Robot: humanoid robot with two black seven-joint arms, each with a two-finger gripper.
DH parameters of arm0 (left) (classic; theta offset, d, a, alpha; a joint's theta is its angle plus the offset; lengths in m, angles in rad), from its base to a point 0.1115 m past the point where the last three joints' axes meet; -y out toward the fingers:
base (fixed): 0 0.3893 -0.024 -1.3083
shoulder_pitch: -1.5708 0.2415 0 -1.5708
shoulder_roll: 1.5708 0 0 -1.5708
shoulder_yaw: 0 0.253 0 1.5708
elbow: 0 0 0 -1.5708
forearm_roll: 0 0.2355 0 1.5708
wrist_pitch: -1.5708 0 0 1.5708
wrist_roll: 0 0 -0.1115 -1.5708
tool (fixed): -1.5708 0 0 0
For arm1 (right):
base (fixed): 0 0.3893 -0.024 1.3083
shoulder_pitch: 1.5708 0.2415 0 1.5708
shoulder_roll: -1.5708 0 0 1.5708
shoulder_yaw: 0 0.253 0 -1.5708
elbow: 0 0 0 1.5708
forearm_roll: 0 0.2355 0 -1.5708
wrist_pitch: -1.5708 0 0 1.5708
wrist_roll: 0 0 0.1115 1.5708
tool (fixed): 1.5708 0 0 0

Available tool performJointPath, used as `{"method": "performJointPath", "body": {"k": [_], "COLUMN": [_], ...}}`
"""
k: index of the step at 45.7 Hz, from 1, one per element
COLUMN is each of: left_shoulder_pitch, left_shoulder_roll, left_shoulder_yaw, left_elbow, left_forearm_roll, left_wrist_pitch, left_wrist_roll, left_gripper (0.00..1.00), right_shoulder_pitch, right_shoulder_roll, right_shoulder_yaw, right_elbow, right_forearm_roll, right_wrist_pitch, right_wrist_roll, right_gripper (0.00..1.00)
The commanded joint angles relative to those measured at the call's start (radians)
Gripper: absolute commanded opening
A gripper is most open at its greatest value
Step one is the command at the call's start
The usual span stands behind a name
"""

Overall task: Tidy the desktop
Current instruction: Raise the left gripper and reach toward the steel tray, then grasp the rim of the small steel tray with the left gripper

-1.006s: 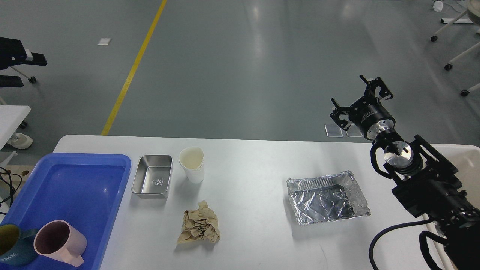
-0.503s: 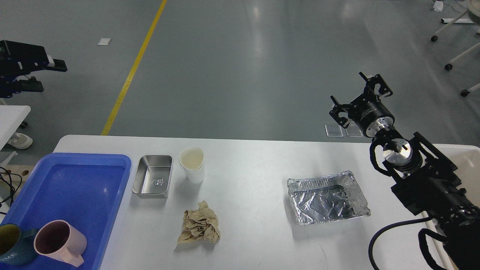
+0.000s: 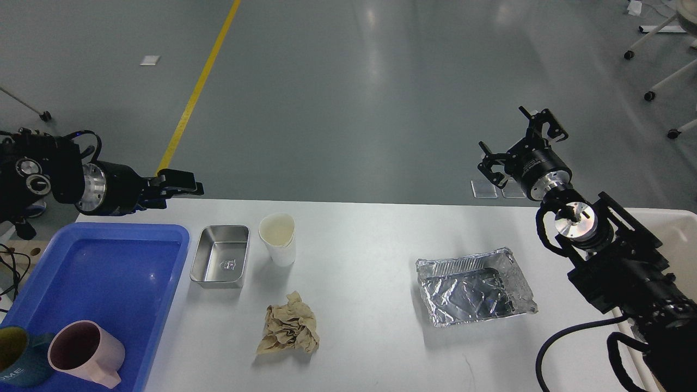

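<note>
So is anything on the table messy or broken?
Yes. A crumpled brown paper wad lies loose on the desktop. The foil tray is wrinkled and dented. The white paper cup has its rim squashed out of round. Nothing looks spilled.

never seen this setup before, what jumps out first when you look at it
The shiny crinkled foil tray on the desktop's right side catches the eye, then the big blue tray at the left edge holding a pink mug. A crumpled brown paper lies near the front middle.
</note>
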Motion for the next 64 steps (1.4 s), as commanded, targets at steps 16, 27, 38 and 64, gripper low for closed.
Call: {"method": "performJointPath", "body": {"k": [16, 27, 38, 64], "left_shoulder_pitch": [0.176, 0.187, 0.185, 0.187], "left_shoulder_roll": [-0.039, -0.107, -0.151, -0.269], "left_shoulder_yaw": [0.01, 0.031, 0.076, 0.083], "left_elbow": [0.001, 0.044, 0.152, 0.282], "left_forearm_roll": [0.157, 0.183, 0.183, 0.182], "left_wrist_pitch": [0.265, 0.269, 0.275, 0.304], "left_wrist_roll": [0.001, 0.001, -0.001, -0.019], "left_gripper": [0.85, 0.83, 0.8, 0.76], "right_shoulder_pitch": [-0.004, -0.009, -0.01, -0.01], "right_shoulder_roll": [0.002, 0.002, 0.001, -0.004], "right_shoulder_yaw": [0.0, 0.0, -0.002, -0.002], "right_elbow": [-0.002, -0.002, -0.002, -0.002], "right_forearm_roll": [-0.023, -0.026, -0.028, -0.028], "right_wrist_pitch": [0.0, 0.0, 0.0, 0.0], "right_wrist_roll": [0.0, 0.0, 0.0, 0.0], "right_gripper": [1.0, 1.0, 1.0, 1.0]}}
